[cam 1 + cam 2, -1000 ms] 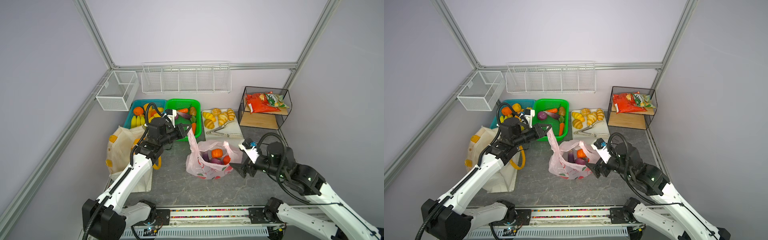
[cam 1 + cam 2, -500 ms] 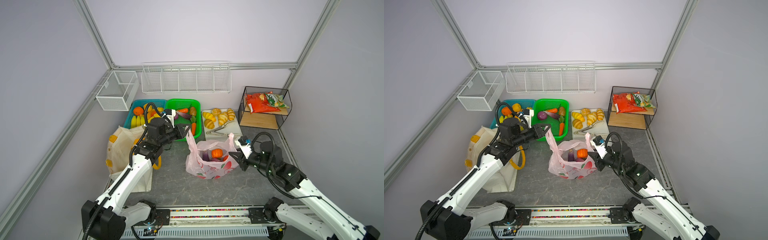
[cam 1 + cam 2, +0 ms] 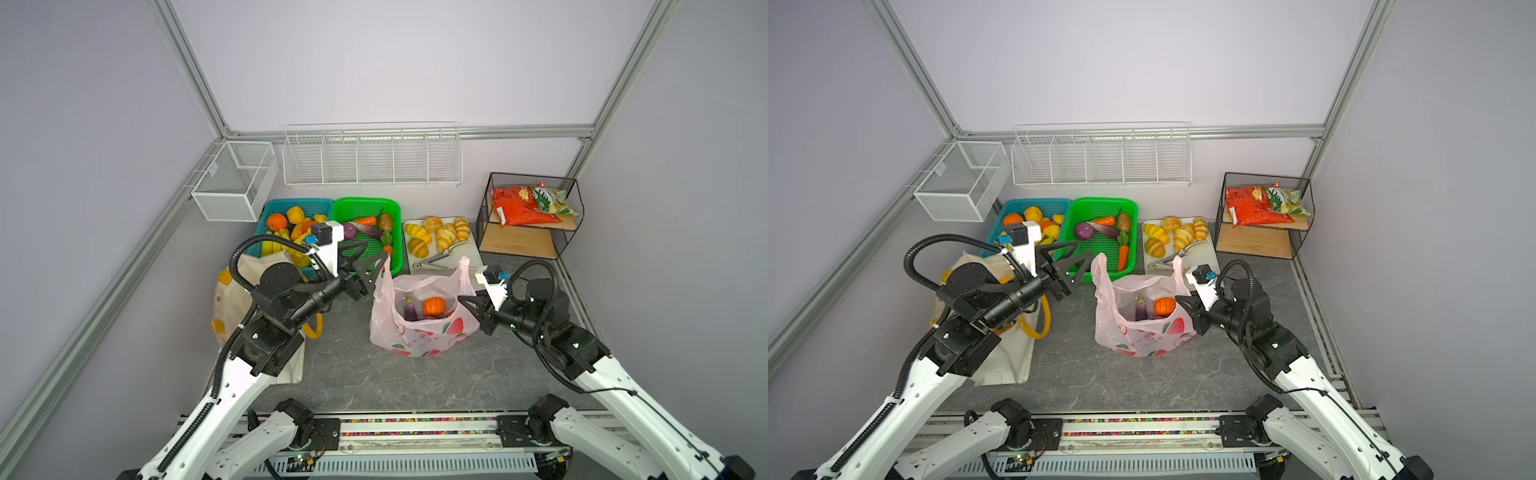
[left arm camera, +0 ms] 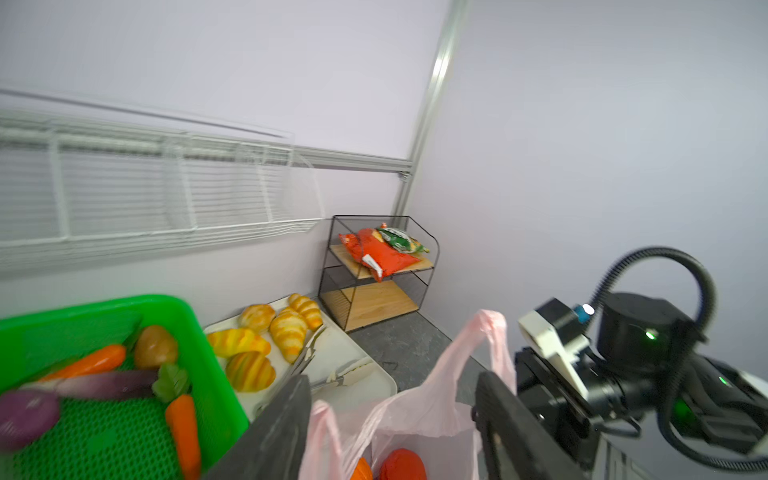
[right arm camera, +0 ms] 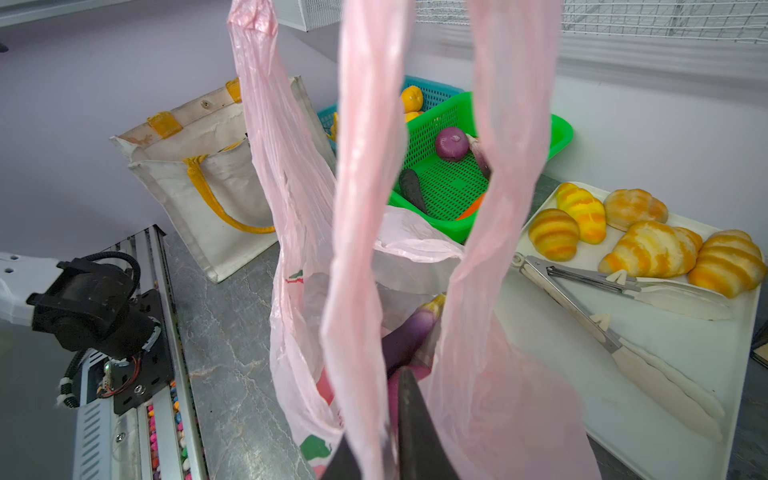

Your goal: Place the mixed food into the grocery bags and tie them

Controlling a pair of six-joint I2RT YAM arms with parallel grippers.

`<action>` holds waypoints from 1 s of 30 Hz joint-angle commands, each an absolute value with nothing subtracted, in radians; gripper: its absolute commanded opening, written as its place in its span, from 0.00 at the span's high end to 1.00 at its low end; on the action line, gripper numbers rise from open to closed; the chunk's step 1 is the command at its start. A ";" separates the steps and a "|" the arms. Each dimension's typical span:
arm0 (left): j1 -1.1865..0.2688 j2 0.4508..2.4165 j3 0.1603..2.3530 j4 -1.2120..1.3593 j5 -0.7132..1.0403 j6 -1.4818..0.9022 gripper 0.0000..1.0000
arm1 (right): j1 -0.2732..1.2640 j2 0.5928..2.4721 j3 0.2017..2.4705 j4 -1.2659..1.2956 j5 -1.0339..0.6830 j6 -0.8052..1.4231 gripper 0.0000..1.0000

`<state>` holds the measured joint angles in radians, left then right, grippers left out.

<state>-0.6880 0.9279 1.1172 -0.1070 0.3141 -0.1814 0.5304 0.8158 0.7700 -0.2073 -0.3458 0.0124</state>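
The pink plastic grocery bag [image 3: 419, 332] [image 3: 1142, 332] stands mid-table, mouth open. An orange pumpkin [image 3: 434, 306], a purple eggplant [image 5: 409, 332] and a red tomato [image 4: 402, 463] lie inside. My right gripper [image 3: 463, 301] [image 5: 376, 415] is shut on one strand of the bag's right handle. My left gripper [image 3: 374, 259] [image 4: 395, 382] is open, and the bag's left handle [image 4: 328, 419] stands loose between its fingers. The cream canvas tote [image 3: 232, 299] [image 5: 199, 183] sits at the left, partly hidden by my left arm. A purple onion [image 3: 1084, 230] lies in the green basket. Snack packets [image 3: 519, 205] rest on the wire shelf.
A blue basket [image 3: 286, 204] of fruit and a green basket [image 3: 397, 232] of vegetables stand at the back. A white tray [image 3: 471, 255] with croissants and metal tongs is behind the bag. A black wire shelf [image 3: 484, 232] is back right. White wire baskets [image 3: 370, 158] hang on the walls.
My left gripper opened and let go of the bag's left handle. My right arm moved in towards the bag and its gripper shut on the right handle.
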 commanded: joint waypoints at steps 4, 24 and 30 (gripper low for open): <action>-0.814 1.180 1.320 -0.216 0.486 0.043 0.33 | 0.513 0.808 0.741 -0.145 -0.395 0.042 0.87; -0.814 1.654 1.693 -0.336 0.811 0.067 0.28 | 0.499 0.773 0.729 -0.152 -0.404 0.053 0.88; -0.816 1.698 1.701 -0.269 0.863 -0.016 0.63 | 0.496 0.778 0.731 -0.155 -0.379 0.062 0.88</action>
<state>-0.8120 1.6886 1.6802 -0.3069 0.8124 0.0154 0.5037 0.7761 0.7441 -0.1810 -0.3851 0.0505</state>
